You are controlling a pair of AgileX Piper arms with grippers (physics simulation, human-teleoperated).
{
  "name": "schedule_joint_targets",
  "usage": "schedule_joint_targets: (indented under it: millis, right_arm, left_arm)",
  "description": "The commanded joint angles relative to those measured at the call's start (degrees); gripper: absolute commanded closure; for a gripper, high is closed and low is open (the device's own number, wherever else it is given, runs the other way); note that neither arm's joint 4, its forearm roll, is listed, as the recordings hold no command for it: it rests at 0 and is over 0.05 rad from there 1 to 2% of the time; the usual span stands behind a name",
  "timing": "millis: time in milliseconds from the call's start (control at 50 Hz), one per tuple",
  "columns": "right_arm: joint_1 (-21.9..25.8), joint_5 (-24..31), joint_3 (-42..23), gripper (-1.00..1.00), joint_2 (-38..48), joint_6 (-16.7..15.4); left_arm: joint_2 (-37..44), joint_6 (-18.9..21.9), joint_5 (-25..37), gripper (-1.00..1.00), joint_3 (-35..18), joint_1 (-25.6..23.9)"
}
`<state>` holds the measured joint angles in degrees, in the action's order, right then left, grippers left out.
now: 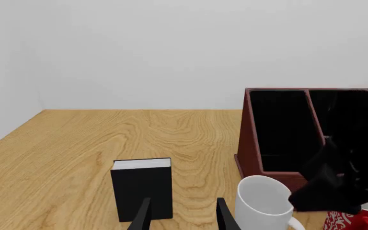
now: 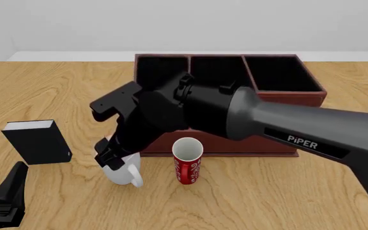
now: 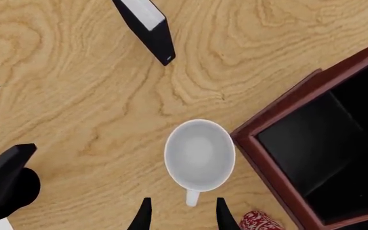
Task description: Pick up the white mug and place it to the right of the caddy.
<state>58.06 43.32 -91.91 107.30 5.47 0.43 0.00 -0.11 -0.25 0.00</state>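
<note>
The white mug [image 2: 121, 173] stands upright on the table just in front of the left end of the red-brown caddy [image 2: 308, 97]. My right gripper [image 2: 110, 160] hovers right over it, open. In the right wrist view the mug [image 3: 200, 154] is seen from above, its handle lying between the open fingertips [image 3: 143, 215] of the gripper [image 3: 182, 218], beside the caddy's rim [image 3: 273, 108]. My left gripper [image 2: 8, 191] is open and empty low at the near left. In the left wrist view the gripper [image 1: 182, 218] points past the mug [image 1: 264, 203] and the caddy [image 1: 248, 139].
A narrow red-patterned cup [image 2: 187, 163] stands just right of the mug, against the caddy's front. A small black book-like box [image 2: 37, 141] stands at the left, near my left gripper. The right arm [image 2: 286, 124] stretches across the caddy's front.
</note>
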Motion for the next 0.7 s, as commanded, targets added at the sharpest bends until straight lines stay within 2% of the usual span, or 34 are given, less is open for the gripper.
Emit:
schedule_joint_targets:
  millis: [20, 700]
  right_arm:
    - [0.06, -0.93, 1.06, -1.0, 0.32, 0.89]
    - [-0.24, -2.88, 4.29, -1.0, 1.01, 2.46]
  left_arm:
    - [0.0, 0.0, 0.0, -1.0, 0.0, 0.0]
    - [0.0, 0.0, 0.0, -1.0, 0.0, 0.0]
